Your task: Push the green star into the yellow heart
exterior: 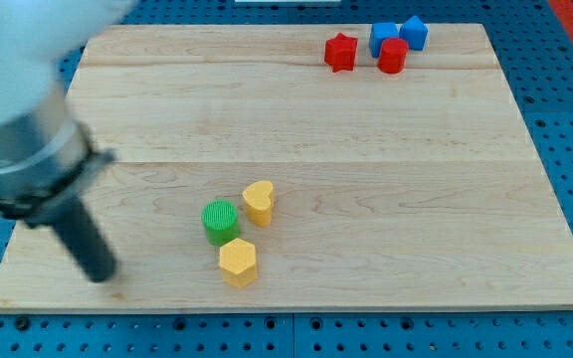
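Observation:
The only green block (pixel 220 221) in sight looks round with a ridged top; it is a cylinder, not a star. It sits on the wooden board (pixel 386 199) at the lower middle. The yellow heart (pixel 259 201) stands just to its upper right, nearly touching it. My tip (pixel 99 274) rests on the board at the lower left, well to the left of the green block and a little lower than it. The arm above the tip is large and blurred at the view's left.
A yellow hexagon (pixel 238 263) sits just below the green block. At the view's top right are a red star (pixel 340 52), a red cylinder (pixel 393 56) and two blue blocks (pixel 384 37) (pixel 414 32). Blue pegboard surrounds the board.

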Motion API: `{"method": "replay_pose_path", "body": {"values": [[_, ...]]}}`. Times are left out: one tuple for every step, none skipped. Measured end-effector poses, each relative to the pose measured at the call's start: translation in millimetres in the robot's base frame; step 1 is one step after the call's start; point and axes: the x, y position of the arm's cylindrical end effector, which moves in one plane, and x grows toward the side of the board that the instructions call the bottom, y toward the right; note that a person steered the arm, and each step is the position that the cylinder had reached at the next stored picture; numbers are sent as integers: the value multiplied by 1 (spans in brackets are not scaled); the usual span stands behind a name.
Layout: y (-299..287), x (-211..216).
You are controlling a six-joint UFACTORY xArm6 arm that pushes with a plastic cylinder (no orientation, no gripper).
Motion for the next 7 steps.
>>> {"method": "replay_pose_path", "body": {"values": [[-70,-40],[-86,-102],[-86,-108],[-85,-116],[-73,-149],[-20,-167],[-86,-170]]}}
